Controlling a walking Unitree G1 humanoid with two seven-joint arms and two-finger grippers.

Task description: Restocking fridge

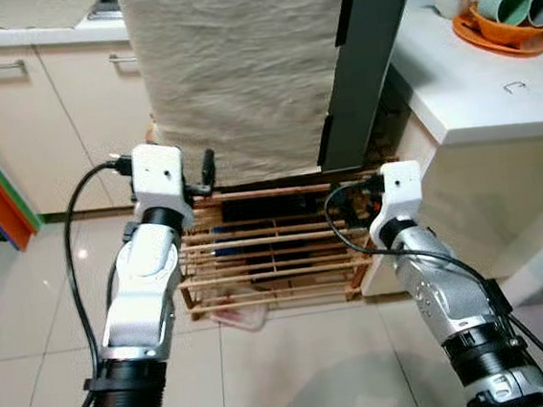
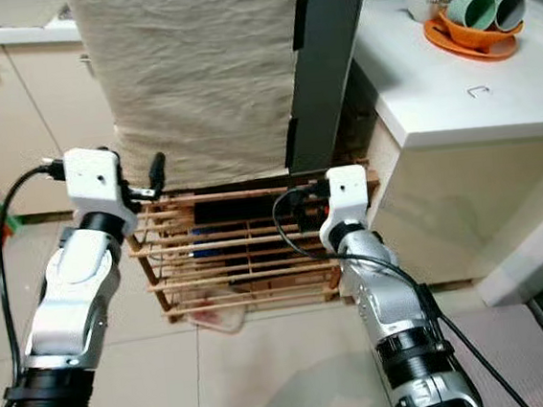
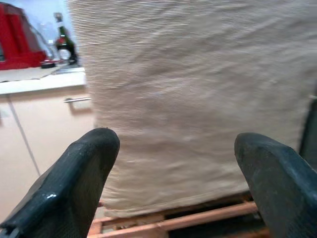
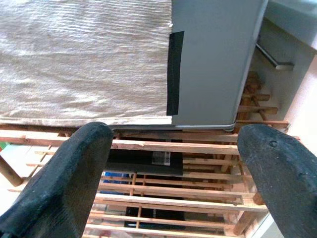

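Both grippers, left (image 3: 173, 163) & right (image 4: 173, 168), fingers spread wide, empty, face cloth-draped fridge (image 1: 240, 72) on slatted wooden rack (image 1: 276, 251) straight ahead; right nearer door edge, prob.

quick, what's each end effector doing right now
Left end effector: open, holding nothing, facing the cloth.
Right end effector: open, holding nothing, facing the rack.

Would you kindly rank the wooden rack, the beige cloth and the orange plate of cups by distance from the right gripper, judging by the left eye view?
1. Wooden rack: directly before the right gripper, low.
2. Beige cloth: above the rack, hanging over the fridge front.
3. Orange plate: far back on the white counter to the right.
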